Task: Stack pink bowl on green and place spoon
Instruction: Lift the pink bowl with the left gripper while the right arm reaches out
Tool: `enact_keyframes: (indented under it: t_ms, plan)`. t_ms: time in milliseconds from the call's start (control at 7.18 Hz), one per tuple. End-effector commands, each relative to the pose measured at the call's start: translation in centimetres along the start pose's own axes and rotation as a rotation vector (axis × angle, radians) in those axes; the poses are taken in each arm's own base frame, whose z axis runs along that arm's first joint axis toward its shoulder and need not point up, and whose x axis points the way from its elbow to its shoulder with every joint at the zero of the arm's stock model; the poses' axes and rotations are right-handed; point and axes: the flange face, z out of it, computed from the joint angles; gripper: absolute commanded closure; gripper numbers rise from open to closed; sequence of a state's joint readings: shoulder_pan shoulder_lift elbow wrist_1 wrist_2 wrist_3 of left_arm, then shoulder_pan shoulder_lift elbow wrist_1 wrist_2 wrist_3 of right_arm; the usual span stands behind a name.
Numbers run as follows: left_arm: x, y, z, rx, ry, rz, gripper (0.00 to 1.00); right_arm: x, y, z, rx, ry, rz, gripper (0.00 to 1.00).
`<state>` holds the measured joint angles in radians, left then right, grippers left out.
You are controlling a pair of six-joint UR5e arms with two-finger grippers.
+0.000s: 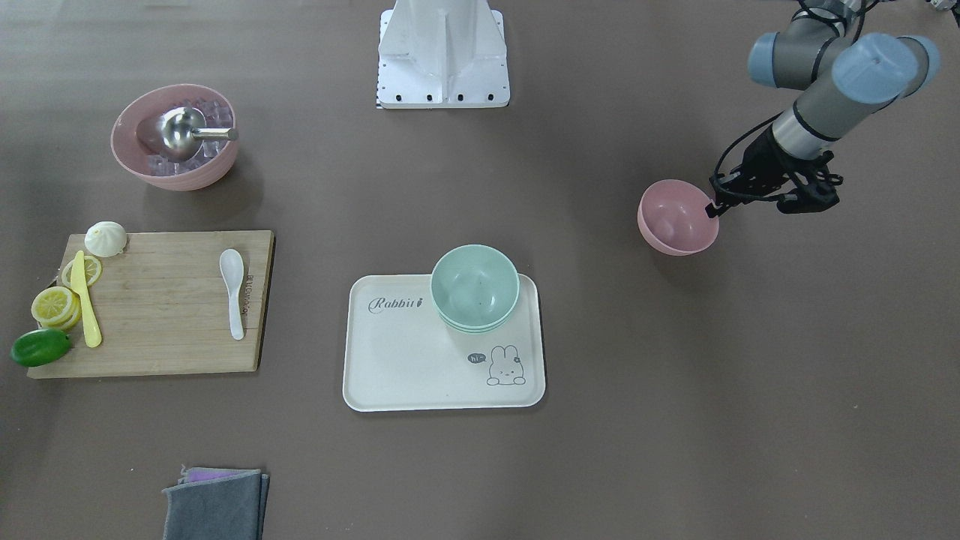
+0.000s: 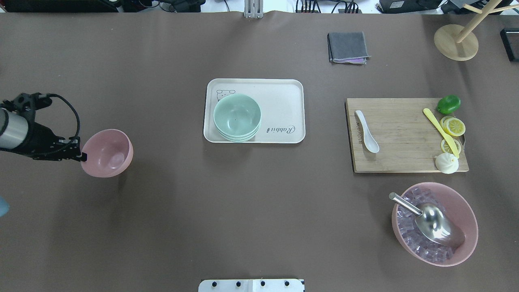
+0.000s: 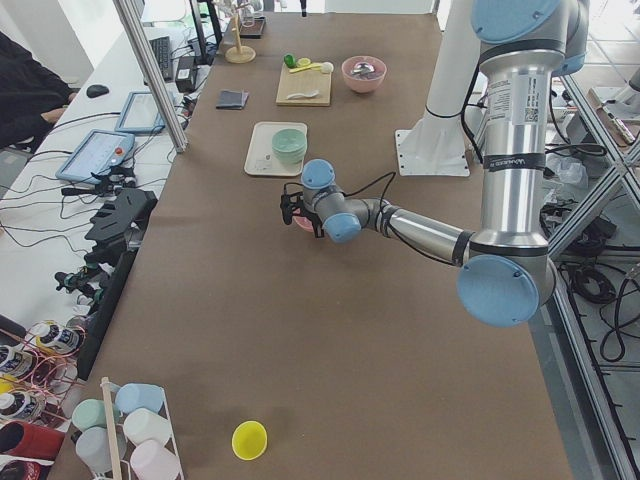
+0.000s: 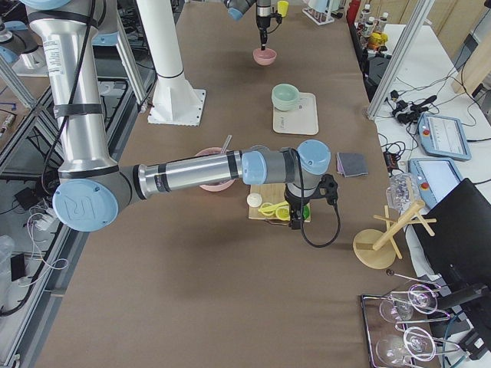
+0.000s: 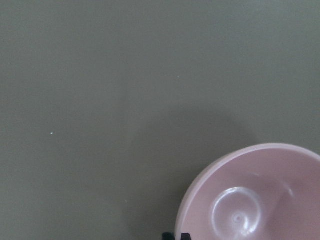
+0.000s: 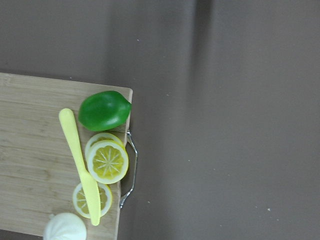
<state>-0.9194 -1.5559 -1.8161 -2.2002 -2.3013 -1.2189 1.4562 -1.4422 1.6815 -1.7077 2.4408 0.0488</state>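
My left gripper [image 2: 83, 156] is shut on the rim of the small pink bowl [image 2: 108, 152], which hangs tilted a little above the table at the robot's far left; it also shows in the front view [image 1: 675, 217] and the left wrist view [image 5: 260, 200]. The stack of green bowls [image 2: 237, 115] sits on a corner of the white rabbit tray [image 2: 279, 97] at the table's middle. The white spoon [image 2: 367, 132] lies on the wooden cutting board [image 2: 401, 138]. My right gripper [image 4: 295, 222] hovers over the board's lime end; I cannot tell whether it is open or shut.
A large pink bowl [image 2: 466, 211] with ice cubes and a metal scoop [image 2: 429, 221] stands near the board. A lime [image 6: 104, 110], lemon slices [image 6: 106, 161], a yellow knife [image 6: 80, 165] and a bun [image 2: 447, 163] lie on the board. A folded grey cloth [image 2: 348, 47] lies at the far edge.
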Motion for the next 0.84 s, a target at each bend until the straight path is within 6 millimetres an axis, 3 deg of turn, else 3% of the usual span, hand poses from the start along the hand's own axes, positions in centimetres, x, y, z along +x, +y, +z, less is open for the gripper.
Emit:
enact_keyframes:
  t_ms: [0, 139, 279, 418, 557, 697]
  plan:
    - [2.3, -5.3, -8.7, -0.036, 0.112, -0.103, 1.00, -5.7, -2.2, -1.7, 0.033, -0.038, 0.049, 0.00]
    - [7.0, -7.6, -10.6, -0.027, 0.104, -0.133, 1.00, -10.1, -3.1, -0.4, 0.017, -0.031, -0.002, 0.00]
    - [10.1, -8.6, -11.3, -0.022, 0.087, -0.145, 1.00, -15.5, -4.6, 1.9, -0.009, -0.004, -0.053, 0.01]
    - [10.5, -8.7, -11.1, -0.025, 0.086, -0.142, 1.00, -22.4, -6.1, 3.8, -0.006, 0.034, -0.021, 0.01]
    - [11.3, -9.0, -11.2, -0.022, 0.090, -0.133, 1.00, -27.4, -5.8, 6.8, -0.007, 0.063, 0.004, 0.01]
    - [12.2, -9.3, -11.2, -0.023, 0.090, -0.133, 1.00, -30.8, -5.0, 10.3, 0.039, 0.088, 0.006, 0.01]
